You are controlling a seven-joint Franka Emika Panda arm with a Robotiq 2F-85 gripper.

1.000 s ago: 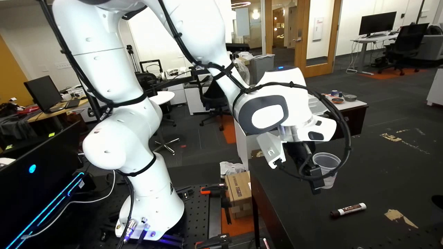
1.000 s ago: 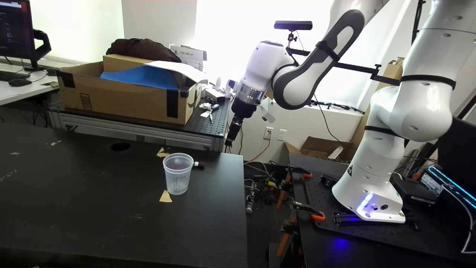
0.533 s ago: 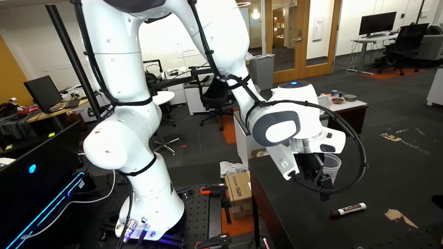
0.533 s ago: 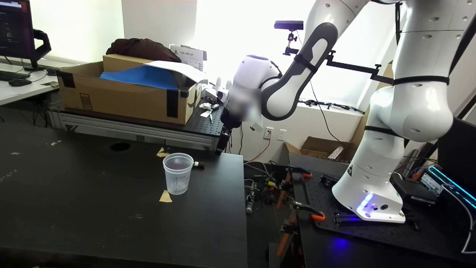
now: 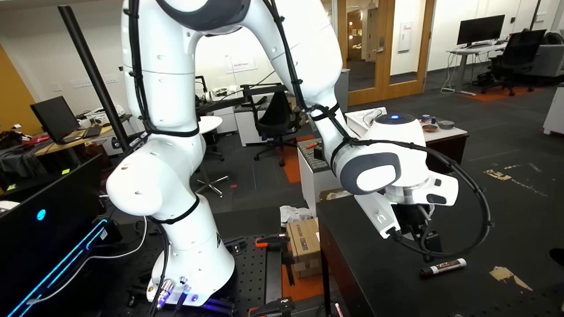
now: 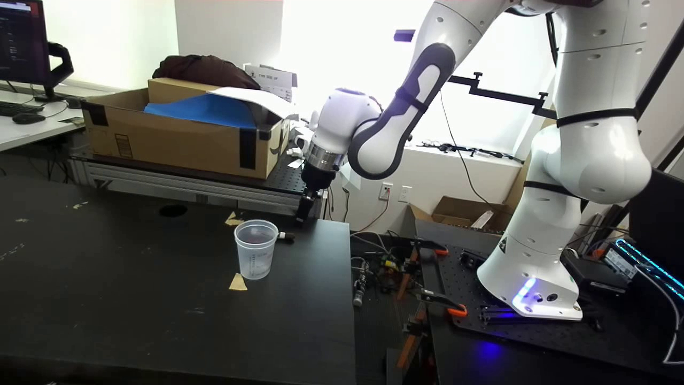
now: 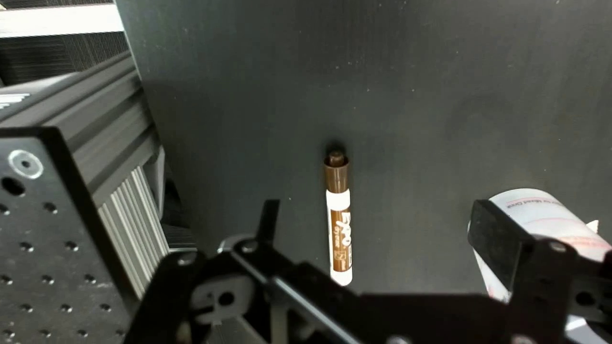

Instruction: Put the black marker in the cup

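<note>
My gripper [image 7: 376, 215] spread wide above black table [image 7: 406, 119], fingers [image 7: 499, 243] well apart. In wrist view I see marker [image 7: 340, 229] lying on table, between fingers, apart from both. In exterior view, cup [image 6: 255, 256] upright, left of marker and nearer.

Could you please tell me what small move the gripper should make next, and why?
I would probably lower the open jaws toward the marker. In the wrist view it appears between them, its length across their closing direction, and is not yet gripped. In an exterior view, they appear to hang above the table.
</note>
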